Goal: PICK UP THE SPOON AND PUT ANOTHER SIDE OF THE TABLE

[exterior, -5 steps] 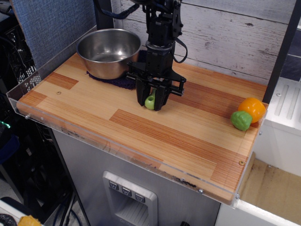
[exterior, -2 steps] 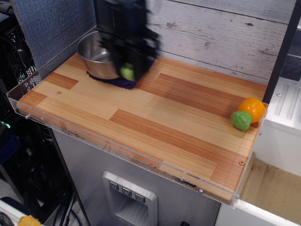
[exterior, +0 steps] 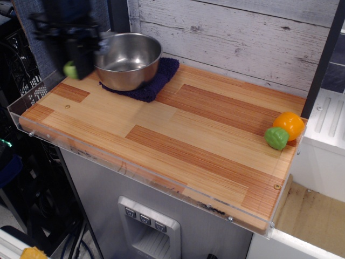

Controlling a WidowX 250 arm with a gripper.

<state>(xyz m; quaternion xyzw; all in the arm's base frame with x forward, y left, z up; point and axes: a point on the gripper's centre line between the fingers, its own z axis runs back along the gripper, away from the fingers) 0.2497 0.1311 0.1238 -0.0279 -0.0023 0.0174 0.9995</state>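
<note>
My gripper [exterior: 75, 67] is blurred by motion at the far left of the table [exterior: 178, 140], just left of the steel bowl. It is shut on the spoon [exterior: 70, 69]. Only the spoon's light-green handle end shows between the fingers. Its grey head is hidden. The gripper hangs above the table's left rear corner, a little over the wood.
A steel bowl [exterior: 129, 59] sits on a dark blue cloth [exterior: 156, 81] at the back left. A green and an orange toy vegetable [exterior: 284, 130] lie at the right edge. A clear acrylic rim [exterior: 32, 91] lines the left side. A plank wall stands behind.
The gripper has carried the spoon from the middle of the table leftward past the bowl to the far left corner. The bowl and vegetables have not moved.
</note>
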